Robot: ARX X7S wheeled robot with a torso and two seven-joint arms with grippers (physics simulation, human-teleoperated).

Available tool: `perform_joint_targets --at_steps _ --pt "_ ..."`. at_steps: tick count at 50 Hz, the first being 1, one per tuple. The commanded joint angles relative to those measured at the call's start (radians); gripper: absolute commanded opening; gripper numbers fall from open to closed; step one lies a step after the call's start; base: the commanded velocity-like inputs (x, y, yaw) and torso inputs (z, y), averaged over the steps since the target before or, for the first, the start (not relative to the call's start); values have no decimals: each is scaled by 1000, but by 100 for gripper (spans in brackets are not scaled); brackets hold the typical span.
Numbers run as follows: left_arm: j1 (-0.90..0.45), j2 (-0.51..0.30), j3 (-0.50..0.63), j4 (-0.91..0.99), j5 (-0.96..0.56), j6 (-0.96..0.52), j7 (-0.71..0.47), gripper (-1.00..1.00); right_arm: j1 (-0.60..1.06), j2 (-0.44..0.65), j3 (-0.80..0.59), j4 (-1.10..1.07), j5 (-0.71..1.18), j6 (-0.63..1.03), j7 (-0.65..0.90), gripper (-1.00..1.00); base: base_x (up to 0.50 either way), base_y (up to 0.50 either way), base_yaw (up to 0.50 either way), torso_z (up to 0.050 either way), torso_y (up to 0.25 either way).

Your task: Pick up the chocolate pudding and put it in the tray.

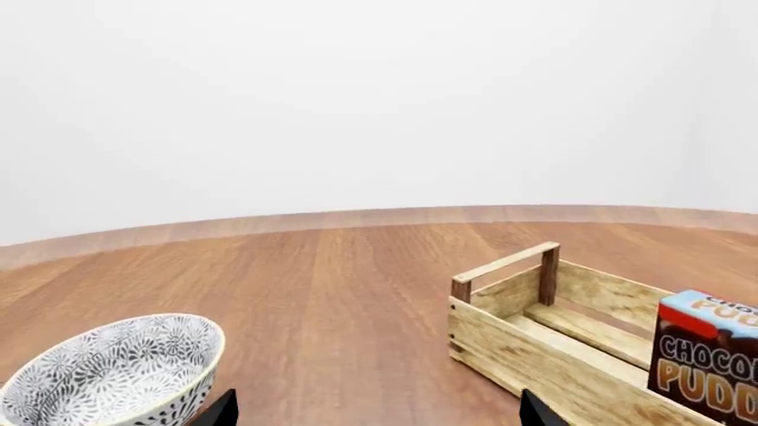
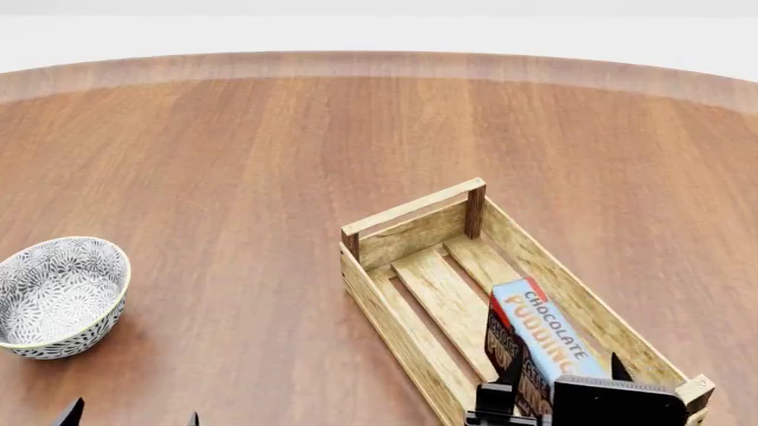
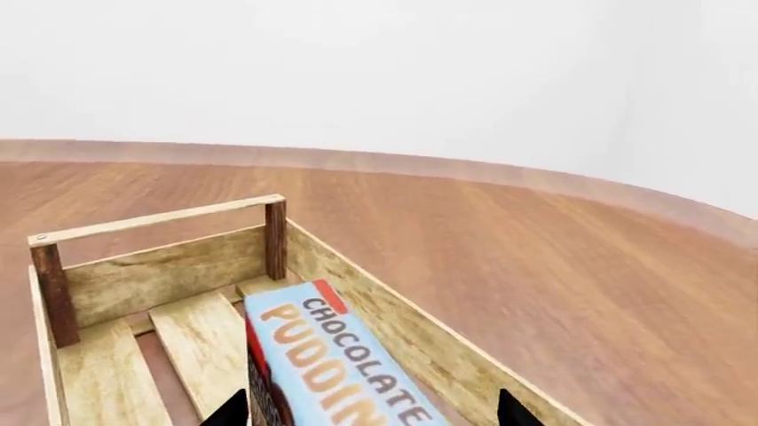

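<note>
My right gripper (image 2: 556,390) hangs over the near end of the tray (image 2: 391,232), its fingers standing on either side of the chocolate pudding (image 2: 545,333); whether they press the carton or have let go of it I cannot tell, since only their tips show. The carton sits inside the tray on its narrow side, blue top up and long edge running along the slats, leaning close to the right wall, which I judge is simply how it came down between my fingers. My left gripper (image 2: 133,417) waits low at the near left, fingers spread and holding nothing, just near of the patterned bowl (image 2: 57,295), well clear of the tray so it cannot get in the way. The wooden table (image 2: 237,142) stretches away beyond.
</note>
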Motion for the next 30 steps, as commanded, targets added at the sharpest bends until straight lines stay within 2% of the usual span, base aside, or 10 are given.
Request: perform_joint_targets --at_steps 1,9,10,13,17,25,30 --pt "34 -26 -8 94 -6 -11 -17 100 -98 27 12 -174 23 -29 12 100 0 0 0 0 0" --pt "46 -32 -5 109 5 2 -23 100 -253 71 21 -493 24 -52 68 100 0 0 0 0 0" --pt "51 -21 0 52 19 59 -13 100 -264 76 21 -519 22 -48 74 100 0 0 0 0 0" --pt "57 -17 1 20 25 100 -8 100 -291 89 19 -575 4 -42 92 100 0 0 0 0 0" --pt "79 -32 -9 62 20 100 -16 100 -322 102 14 -620 -71 -53 134 100 0 0 0 0 0" --pt "125 -52 -17 135 24 107 -36 100 -405 127 25 -776 -73 -74 158 100 0 0 0 0 0" --pt "149 -63 -21 175 28 110 -45 100 -426 137 20 -875 -115 -32 189 100 0 0 0 0 0"
